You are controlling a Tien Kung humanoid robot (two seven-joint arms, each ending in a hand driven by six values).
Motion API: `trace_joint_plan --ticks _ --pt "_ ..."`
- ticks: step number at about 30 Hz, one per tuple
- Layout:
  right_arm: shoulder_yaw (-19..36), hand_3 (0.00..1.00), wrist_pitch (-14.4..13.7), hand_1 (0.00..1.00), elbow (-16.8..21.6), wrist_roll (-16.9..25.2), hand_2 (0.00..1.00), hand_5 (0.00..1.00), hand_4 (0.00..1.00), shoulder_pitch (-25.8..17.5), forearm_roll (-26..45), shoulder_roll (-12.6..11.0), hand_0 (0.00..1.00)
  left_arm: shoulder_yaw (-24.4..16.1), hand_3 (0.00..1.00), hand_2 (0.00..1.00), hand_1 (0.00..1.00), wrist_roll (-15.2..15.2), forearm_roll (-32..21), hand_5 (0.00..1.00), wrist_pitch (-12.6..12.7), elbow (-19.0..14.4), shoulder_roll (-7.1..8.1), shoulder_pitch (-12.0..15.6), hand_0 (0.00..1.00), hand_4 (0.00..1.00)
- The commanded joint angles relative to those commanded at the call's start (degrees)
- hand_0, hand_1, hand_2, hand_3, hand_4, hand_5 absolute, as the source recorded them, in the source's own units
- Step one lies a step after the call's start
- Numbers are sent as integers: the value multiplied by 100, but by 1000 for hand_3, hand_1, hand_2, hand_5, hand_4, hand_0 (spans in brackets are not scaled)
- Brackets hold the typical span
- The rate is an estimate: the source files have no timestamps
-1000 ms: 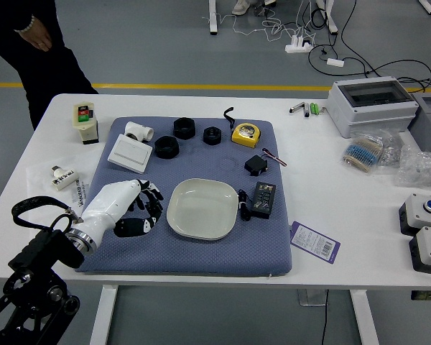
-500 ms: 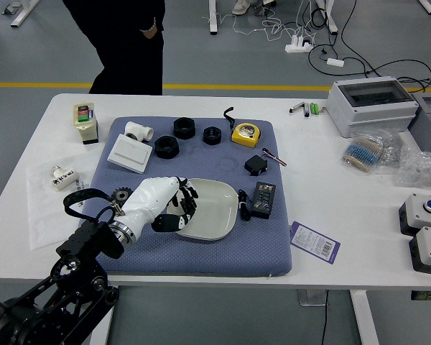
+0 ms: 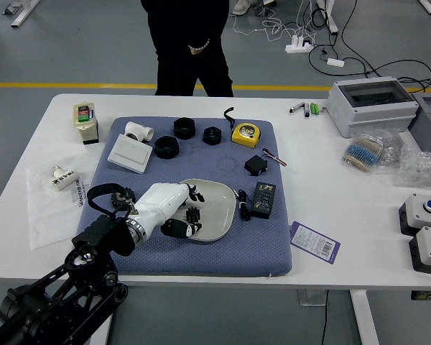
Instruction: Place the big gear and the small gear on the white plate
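"Near side first, quick. Where was my arm?"

"In from near L, black, reaching over the tbl (image 3: pixel 201 279) & blue mat (image 3: pixel 223 261). I had the L hand (image 3: pixel 165 202) at the plate's L side."

"Grip status?"

"Wide: fingers (image 3: pixel 195 193) & thumb apart, sm gear (image 3: pixel 193 215) btwn them. Couldn't tell if they touched it."

"Gear pos?"

"Sm one was on the white plate (image 3: pixel 219 208), L part. Big gear (image 3: pixel 127 194) was off it, on the mat to the L, partly hidden by my wrist."

"R side?"

"Purple-edged card (image 3: pixel 314 242) on bare tbl, near R, & 2 button boxes (image 3: pixel 429 251) by the R edge. Blk box (image 3: pixel 263 199) w/ a coiled cable (image 3: pixel 244 205) just R of the plate."

"Farther out?"

"Sm blk block (image 3: pixel 256 165) far R of the plate; white switch panel (image 3: pixel 130 153) far L. Then 3 blk rings (image 3: pixel 167 147) & a yellow tape measure (image 3: pixel 246 134) along the mat's far part."

"Anyone there?"

"Yep, 1 person (image 3: pixel 190 32) in blk past the far edge, standing. I saw a hand (image 3: pixel 199 49) in front of the body, off the tbl."
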Motion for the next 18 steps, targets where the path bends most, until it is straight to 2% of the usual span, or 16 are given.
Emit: trace_joint_plan --ticks 1,2,9,14,15,18 --pt "1 539 -1 625 0 0 725 698 730 0 1 1 607 -4 800 782 635 -8 -5 423 3 -22 4 0 444 998" --pt "2 539 -1 625 0 0 725 698 730 1 1 2 607 -6 834 831 656 -10 -6 505 5 -30 6 0 471 998" --pt "13 539 -2 625 -1 0 725 698 730 4 6 7 607 -133 823 817 652 -2 71 504 184 -260 37 14 466 998" --pt "14 539 2 625 -1 -3 725 698 730 3 -3 5 607 -369 823 817 652 81 170 504 34 -322 129 13 466 998" --pt "14 539 2 625 -1 -3 725 698 730 3 -4 5 607 -392 808 782 653 85 170 395 21 -323 139 12 469 998" --pt "21 539 3 625 -4 -2 725 698 730 -1 -2 3 607 -601 808 782 653 95 170 395 -61 -221 316 15 469 998"
